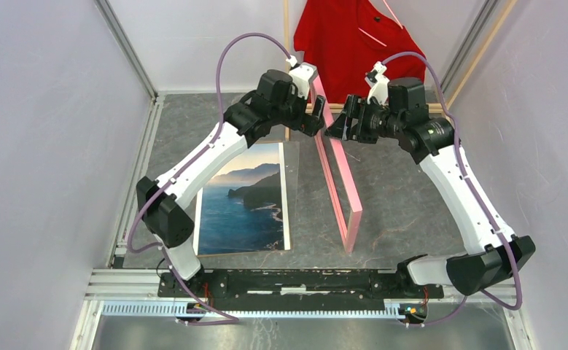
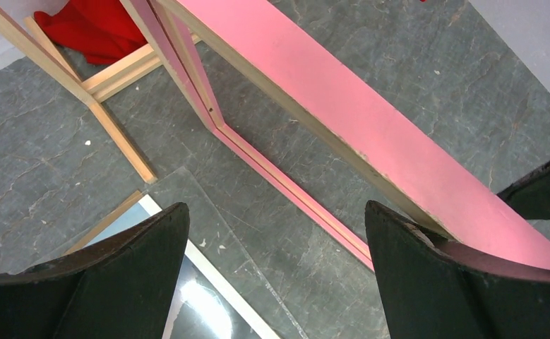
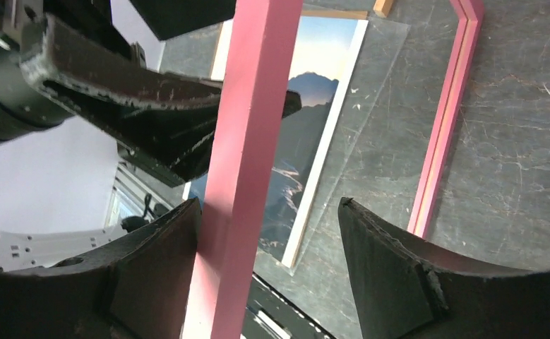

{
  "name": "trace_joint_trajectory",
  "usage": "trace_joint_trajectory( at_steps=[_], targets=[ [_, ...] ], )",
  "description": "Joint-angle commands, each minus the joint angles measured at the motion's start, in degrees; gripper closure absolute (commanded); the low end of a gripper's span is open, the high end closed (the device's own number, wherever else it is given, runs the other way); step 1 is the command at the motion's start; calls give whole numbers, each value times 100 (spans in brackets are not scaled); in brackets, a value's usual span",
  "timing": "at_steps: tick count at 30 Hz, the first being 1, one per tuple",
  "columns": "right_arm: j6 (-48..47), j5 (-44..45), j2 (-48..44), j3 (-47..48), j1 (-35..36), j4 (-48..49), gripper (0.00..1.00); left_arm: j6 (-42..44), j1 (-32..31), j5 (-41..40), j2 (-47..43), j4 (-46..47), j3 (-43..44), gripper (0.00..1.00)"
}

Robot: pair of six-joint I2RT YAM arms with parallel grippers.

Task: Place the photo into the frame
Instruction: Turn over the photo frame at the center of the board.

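Frame (image 3: 247, 141) stands unheld between parted jaws of your right gripper (image 3: 268, 208) (left gripper (image 2: 275, 208) wide open, empty); close before tilting.

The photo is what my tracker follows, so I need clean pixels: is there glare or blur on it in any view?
Left wrist view: a bright white glare patch sits on the photo, washing out the print there. Right wrist view: no clear hot spot, but the frame crosses in front, close and slightly soft. Top external view: evenly lit, sharp, no glare.
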Motion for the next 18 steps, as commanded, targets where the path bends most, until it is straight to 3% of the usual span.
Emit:
trace_joint_trajectory(
  at_steps=[1, 8, 18],
  targets=[
    [-799, 346, 76, 308, -5, -636, 24, 132, -45, -40, 200, 92, 460, 0],
    [-962, 874, -143, 373, -9, -736, 37, 279, -122, -100, 519, -66, 831, 0],
    [-1523, 2371, -347, 449, -6, -1211, 58, 911, -62, -637, 467, -720, 1062, 0]
  ],
)
